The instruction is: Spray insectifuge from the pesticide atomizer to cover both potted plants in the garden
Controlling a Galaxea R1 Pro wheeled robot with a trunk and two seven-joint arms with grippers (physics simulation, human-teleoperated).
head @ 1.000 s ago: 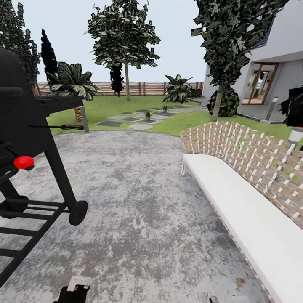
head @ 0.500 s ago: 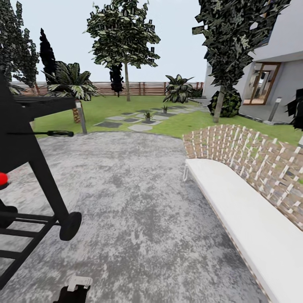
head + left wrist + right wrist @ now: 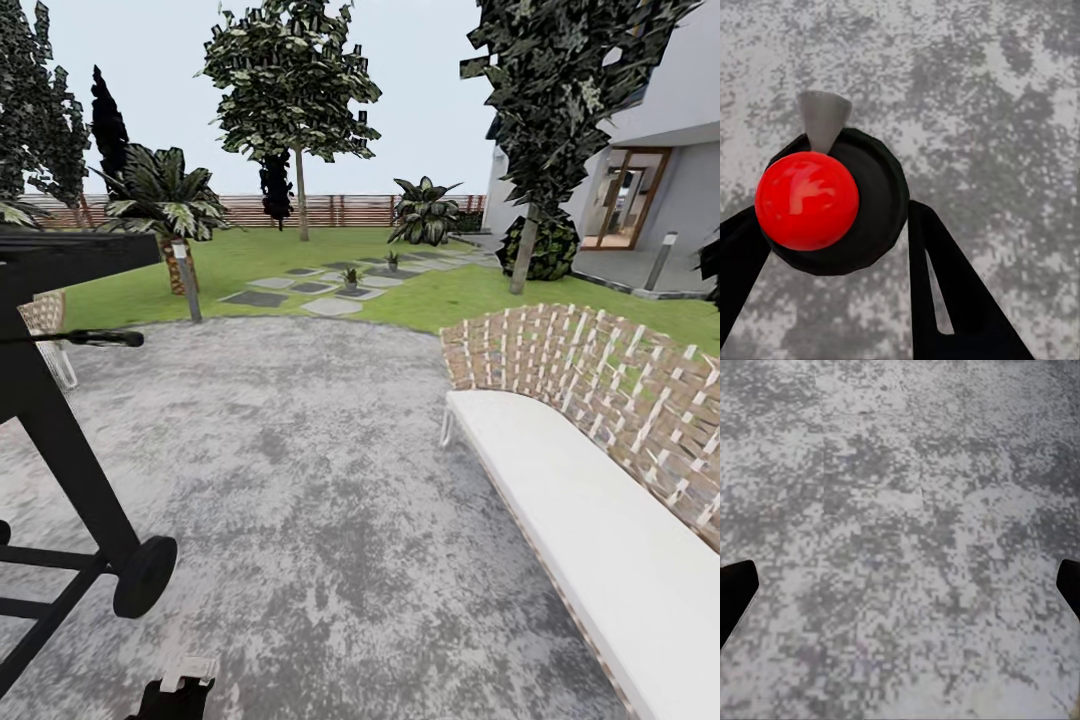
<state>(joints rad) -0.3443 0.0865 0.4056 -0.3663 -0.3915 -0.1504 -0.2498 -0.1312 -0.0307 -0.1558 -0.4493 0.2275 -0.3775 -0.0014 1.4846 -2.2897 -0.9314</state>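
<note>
Pesticide atomizer (image 3: 807, 199) sits clamped in the left end effector (image 3: 832, 247); right end effector (image 3: 900, 585) spread apart over patio (image 3: 330, 480). Grill (image 3: 60, 430) has slid leftward in view: base advancing. Potted plants (image 3: 351, 275) remain far ahead among stepping stones.

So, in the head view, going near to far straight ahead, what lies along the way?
Mottled grey paved patio → flat grey stepping stones on the lawn → two small spiky green potted plants → brown slatted wooden fence.
</note>
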